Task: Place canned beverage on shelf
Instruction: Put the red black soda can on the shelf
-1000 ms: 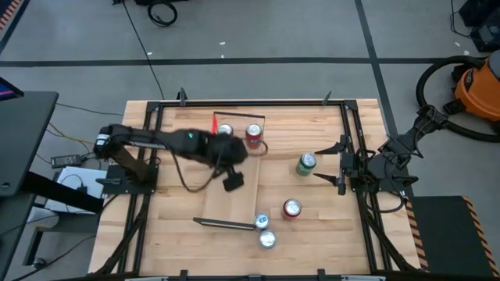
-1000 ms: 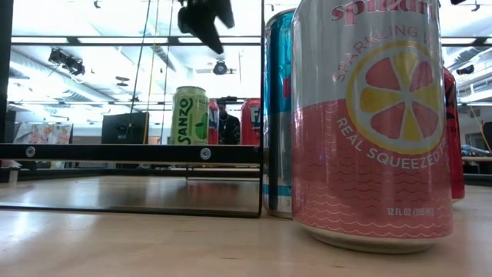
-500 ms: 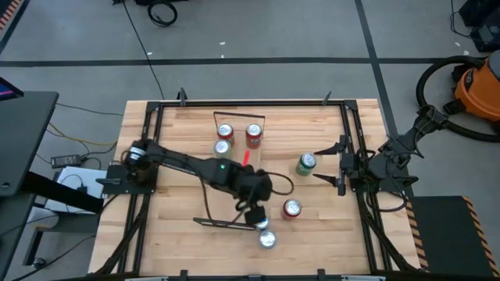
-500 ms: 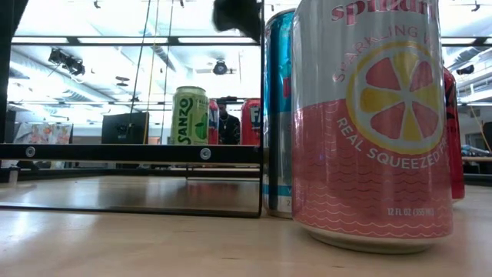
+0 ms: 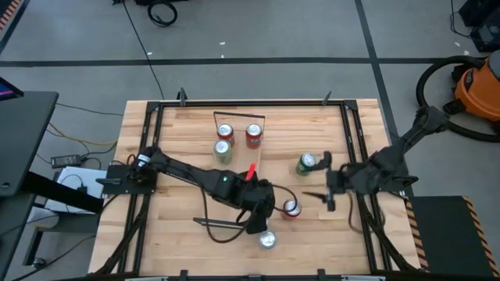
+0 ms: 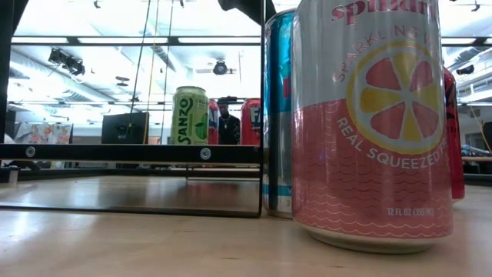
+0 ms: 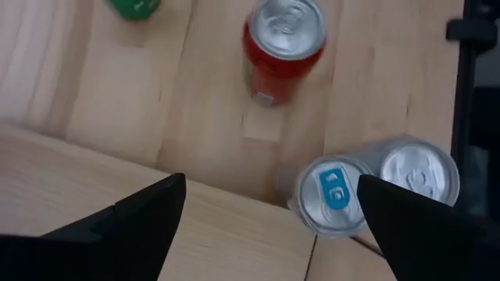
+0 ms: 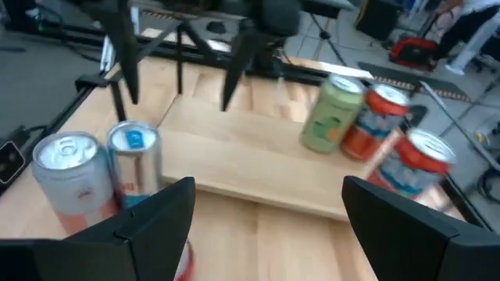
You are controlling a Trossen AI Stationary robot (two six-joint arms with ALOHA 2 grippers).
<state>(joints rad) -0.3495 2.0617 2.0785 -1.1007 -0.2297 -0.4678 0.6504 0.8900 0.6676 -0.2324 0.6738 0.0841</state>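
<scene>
L tool [image 5: 256, 218] hung over the near end of the shelf [image 5: 234, 183], fingers spread wide w/ nothing between them. In the L wrist view the blue-top can [image 7: 332, 195] stood upright just off the shelf's near edge, sitting inside the span of the open fingers but nearer one of them, w/ the silver-top pink can [image 7: 418, 170] touching or nearly touching it on the far-from-shelf side. Red can [image 7: 283, 35] stood apart from that pair, further out on the desk [image 5: 172, 234].

So the L tool was the closer one: judged to need mostly a straight drop onto the blue-top can, long axis vertical.

R tool [image 5: 326, 191], also spread wide and empty, sat beside red can and green can [image 5: 305, 163], well off the shelf. Three cans already stood at the shelf's far end.
</scene>
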